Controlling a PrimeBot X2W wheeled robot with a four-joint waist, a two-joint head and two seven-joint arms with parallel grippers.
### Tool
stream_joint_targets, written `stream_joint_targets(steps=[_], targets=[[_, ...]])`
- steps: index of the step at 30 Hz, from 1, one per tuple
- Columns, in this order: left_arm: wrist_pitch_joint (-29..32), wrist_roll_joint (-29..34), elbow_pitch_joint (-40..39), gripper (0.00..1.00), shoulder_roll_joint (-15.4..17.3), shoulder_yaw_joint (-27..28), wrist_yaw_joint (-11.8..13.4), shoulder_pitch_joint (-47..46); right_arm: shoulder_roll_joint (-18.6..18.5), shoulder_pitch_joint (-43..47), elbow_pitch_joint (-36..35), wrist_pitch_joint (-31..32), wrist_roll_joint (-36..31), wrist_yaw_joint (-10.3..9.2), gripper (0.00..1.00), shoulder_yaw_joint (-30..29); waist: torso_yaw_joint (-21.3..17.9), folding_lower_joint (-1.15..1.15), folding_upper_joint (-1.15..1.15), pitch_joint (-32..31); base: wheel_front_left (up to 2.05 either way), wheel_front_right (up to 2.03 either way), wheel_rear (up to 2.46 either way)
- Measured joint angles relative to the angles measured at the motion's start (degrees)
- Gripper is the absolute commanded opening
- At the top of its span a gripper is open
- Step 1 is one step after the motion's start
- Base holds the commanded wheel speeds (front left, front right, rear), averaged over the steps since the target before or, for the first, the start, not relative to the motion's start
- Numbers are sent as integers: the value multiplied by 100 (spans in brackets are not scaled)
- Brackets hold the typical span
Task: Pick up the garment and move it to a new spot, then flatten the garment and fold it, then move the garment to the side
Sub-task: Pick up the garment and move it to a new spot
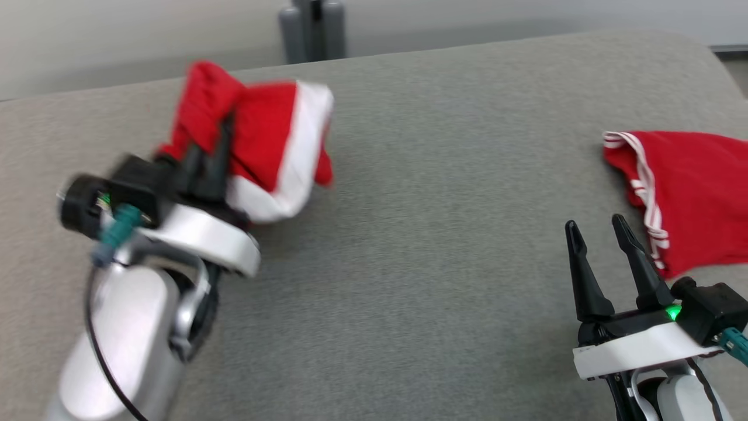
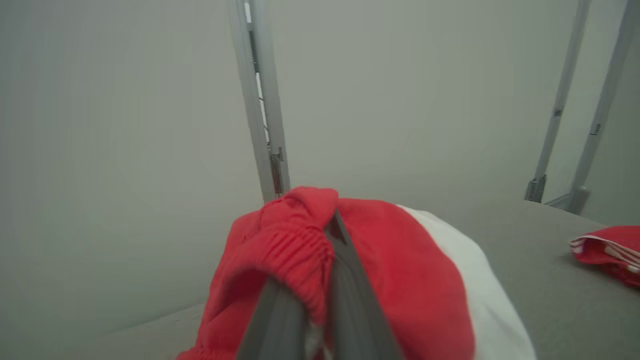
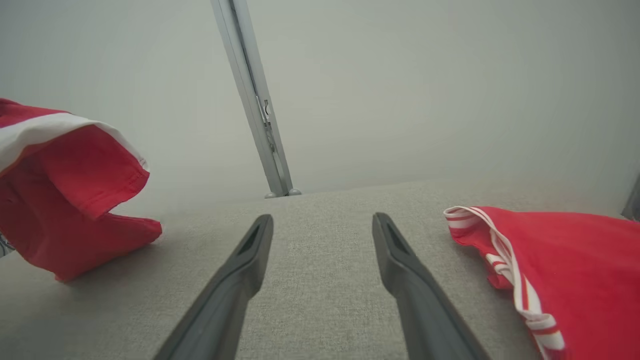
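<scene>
A red garment (image 1: 266, 140) with a broad white band hangs bunched from my left gripper (image 1: 219, 131), which is shut on its ribbed red edge. It is lifted, with its lower folds near the grey surface at the left. In the left wrist view the two fingers meet inside the red garment (image 2: 400, 280) near its elastic hem. The right wrist view has the same garment (image 3: 65, 190) at its left edge, hanging with its lowest fold at the surface. My right gripper (image 1: 596, 231) stands open over bare fabric at the lower right, its fingers (image 3: 235, 270) spread with nothing between them.
A second red garment (image 1: 689, 187) with red-and-white striped trim lies at the right edge, just beside my right gripper, also seen as striped cloth (image 3: 565, 270) (image 2: 607, 250). The grey padded surface (image 1: 444, 234) stretches between them. A grey post (image 1: 312, 29) stands behind the far edge.
</scene>
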Motion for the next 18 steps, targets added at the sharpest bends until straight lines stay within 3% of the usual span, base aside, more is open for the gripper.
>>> stream_joint_targets(steps=[5,17,18], targets=[[293,-9,-199,0,-194,-533,-57,656,21,43,152,-92,98,0,100,-41,-416,0,0,76,0,0,0],[260,-78,650,0,-714,-1316,-349,1109,47,-69,428,-246,303,0,100,64,-958,0,0,306,0,0,0],[260,-89,726,12,-727,-1324,-360,1101,48,-80,452,-253,304,0,100,67,-972,0,0,308,0,0,0]])
